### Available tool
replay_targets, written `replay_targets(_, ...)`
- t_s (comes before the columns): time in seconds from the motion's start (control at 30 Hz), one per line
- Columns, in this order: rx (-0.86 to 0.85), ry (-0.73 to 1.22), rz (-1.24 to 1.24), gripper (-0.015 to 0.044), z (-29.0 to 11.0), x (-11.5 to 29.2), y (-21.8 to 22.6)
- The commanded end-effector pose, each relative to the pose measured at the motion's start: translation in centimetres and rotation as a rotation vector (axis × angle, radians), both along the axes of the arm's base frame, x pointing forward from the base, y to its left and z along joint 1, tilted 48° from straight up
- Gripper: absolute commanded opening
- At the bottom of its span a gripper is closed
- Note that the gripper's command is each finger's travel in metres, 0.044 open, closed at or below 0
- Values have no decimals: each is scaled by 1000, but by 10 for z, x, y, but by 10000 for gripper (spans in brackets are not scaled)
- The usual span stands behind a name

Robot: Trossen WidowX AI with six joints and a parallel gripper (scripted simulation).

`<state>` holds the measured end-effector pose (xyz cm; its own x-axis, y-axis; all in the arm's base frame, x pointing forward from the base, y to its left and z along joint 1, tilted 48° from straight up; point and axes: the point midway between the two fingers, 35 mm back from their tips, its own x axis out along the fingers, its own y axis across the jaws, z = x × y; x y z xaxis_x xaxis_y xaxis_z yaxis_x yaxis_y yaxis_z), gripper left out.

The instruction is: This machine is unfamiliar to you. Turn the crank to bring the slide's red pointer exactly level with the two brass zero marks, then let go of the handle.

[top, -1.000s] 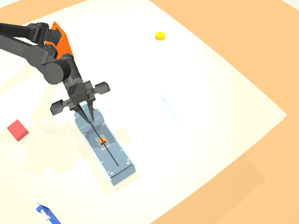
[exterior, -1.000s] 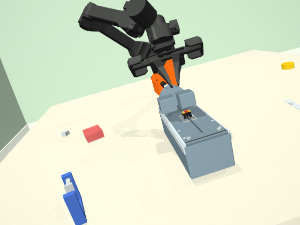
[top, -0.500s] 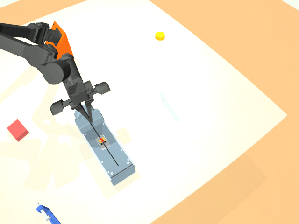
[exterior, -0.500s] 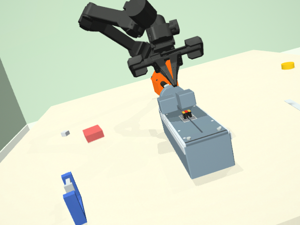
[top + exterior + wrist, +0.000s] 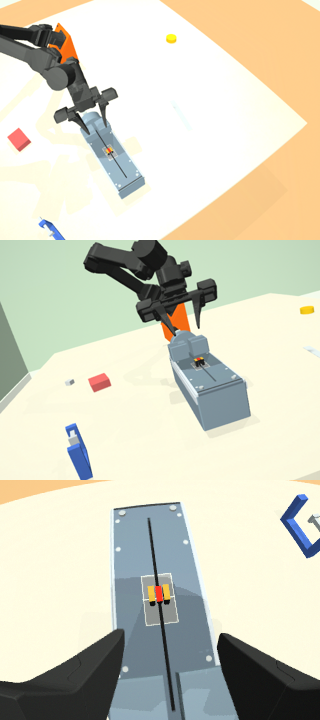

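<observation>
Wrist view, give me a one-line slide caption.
Open gripper above the grey machine, red pointer level between two brass marks.

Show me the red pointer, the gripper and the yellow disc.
Red pointer [image 5: 159, 594], wrist view, middle of the red bar between the brass marks.
Gripper [image 5: 96, 130], top view, midway between the open fingertips.
Yellow disc [image 5: 171, 38], top view, its top face.
</observation>
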<state>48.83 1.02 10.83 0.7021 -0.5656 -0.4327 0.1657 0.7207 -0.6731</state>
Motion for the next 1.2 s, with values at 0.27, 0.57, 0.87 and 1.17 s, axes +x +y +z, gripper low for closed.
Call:
replay_targets(0.27, -1, 0, 0, 361, 0, 0, 0)
replay_targets(0.57, -1, 0, 0, 125, 0, 0, 0)
replay_targets(0.87, -1, 0, 0, 0, 0, 0, 0)
replay_targets(1.17, 0, 0, 0, 0, 0, 0, 0)
